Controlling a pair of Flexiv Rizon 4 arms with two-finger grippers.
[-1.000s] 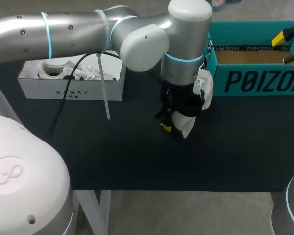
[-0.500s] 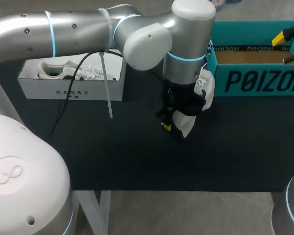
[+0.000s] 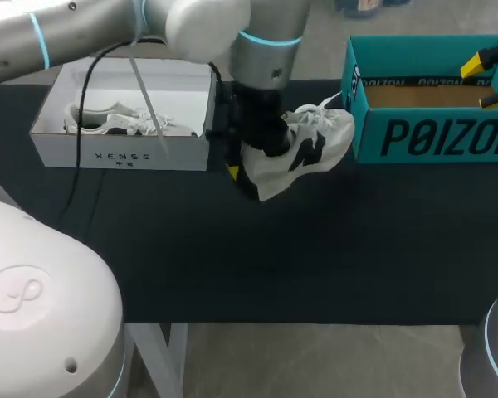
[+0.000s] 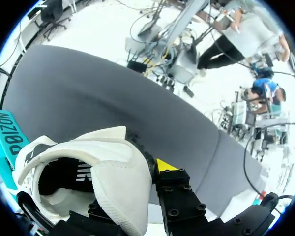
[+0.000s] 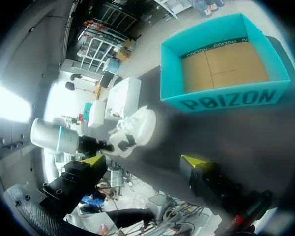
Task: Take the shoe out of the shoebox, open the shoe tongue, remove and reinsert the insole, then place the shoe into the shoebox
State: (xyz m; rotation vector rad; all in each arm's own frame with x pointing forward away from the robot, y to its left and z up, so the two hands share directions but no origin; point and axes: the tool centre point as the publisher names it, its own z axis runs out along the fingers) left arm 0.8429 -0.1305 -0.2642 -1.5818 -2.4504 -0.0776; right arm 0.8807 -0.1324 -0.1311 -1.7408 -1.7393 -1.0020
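A white shoe with black side marks hangs tilted above the dark table, between the two boxes. My left gripper is shut on its heel end. In the left wrist view the shoe fills the space at the fingers; one yellow fingertip presses its outer heel and the other is hidden in the shoe's opening. The teal shoebox stands open at the right, its cardboard floor bare. My right gripper hovers open over that box. In the right wrist view its own gripper is wide apart, with the shoebox and shoe ahead.
A white open box holding another white shoe sits at the back left, close beside my left arm. A black cable and a white cable tie dangle from that arm over it. The dark table stretches to the front edge.
My left arm has swung left and back with the shoe, away from the teal shoebox toward the white box. The shoe now shows its side. The right gripper has kept still.
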